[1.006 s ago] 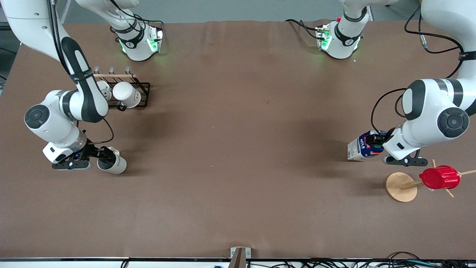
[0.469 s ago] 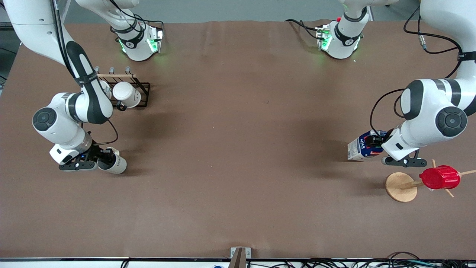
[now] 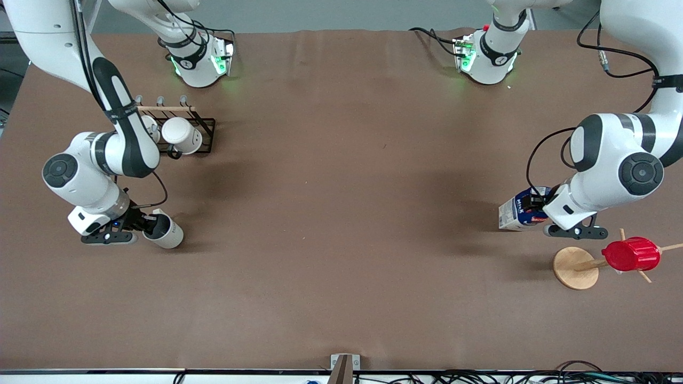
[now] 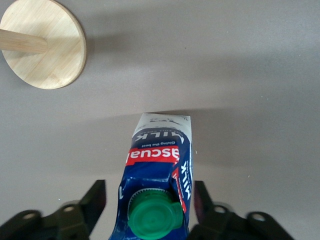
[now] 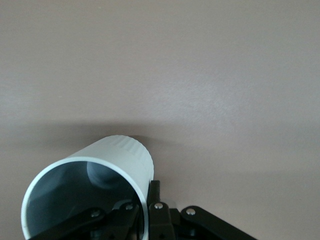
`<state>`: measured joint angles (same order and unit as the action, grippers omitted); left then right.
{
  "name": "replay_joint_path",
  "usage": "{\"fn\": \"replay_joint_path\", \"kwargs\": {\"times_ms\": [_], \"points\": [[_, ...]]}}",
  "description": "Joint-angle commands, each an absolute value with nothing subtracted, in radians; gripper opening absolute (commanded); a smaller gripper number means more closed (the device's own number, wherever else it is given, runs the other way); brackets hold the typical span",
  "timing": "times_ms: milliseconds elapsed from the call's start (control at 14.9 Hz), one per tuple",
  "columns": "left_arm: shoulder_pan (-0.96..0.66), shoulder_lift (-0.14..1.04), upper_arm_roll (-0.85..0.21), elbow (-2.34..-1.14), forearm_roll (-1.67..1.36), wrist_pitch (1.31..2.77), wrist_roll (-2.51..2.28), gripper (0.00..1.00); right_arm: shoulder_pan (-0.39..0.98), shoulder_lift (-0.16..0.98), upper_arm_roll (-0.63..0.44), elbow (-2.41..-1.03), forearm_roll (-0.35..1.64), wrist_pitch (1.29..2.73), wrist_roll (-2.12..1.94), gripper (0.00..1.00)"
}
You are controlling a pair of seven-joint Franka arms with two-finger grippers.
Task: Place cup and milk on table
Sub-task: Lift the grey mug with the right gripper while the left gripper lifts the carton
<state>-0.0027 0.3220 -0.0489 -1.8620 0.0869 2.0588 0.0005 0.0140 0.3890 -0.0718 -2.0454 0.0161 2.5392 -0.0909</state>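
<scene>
While tilted, cup (image 3: 164, 232) rim pinched by right claw (image 3: 143, 226) | milk (image 3: 520, 211) between left claw (image 3: 539, 208) fingers

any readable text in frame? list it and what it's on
"MILK": on the milk, on its dark blue front band and again along a side edge; also legible in the front view.
"ascual": red label on the milk, cut off at the start.
Small line under "MILK": too small to read.
Cup: faint marking, unreadable.
</scene>
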Motion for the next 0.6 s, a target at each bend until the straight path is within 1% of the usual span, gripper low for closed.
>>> {"fn": "replay_joint_path", "kwargs": {"times_ms": [0,134,268,402,536], "points": [[0.0,0.292,-0.049,-1.884,0.086,2.069,-0.009,0.32,0.023,0.285,0.035,-2.014,0.025,2.383,0.12,0.0],[0.0,0.281,-0.049,-1.882,0.086,2.071,-0.008,0.14,0.026,0.284,0.141,-1.968,0.017,2.338,0.336,0.0],[0.0,0.261,-0.049,-1.881,0.086,2.071,-0.009,0.0,0.041,0.293,0.217,-1.935,0.009,2.336,0.496,0.0],[0.0,0.236,-0.049,-1.881,0.086,2.06,-0.011,0.0,0.07,0.336,0.277,-1.887,0.006,2.338,0.625,0.0],[-0.002,0.215,-0.049,-1.873,0.086,2.059,-0.011,0.0,0.116,0.385,0.305,-1.829,-0.03,2.336,0.753,0.0]]}}
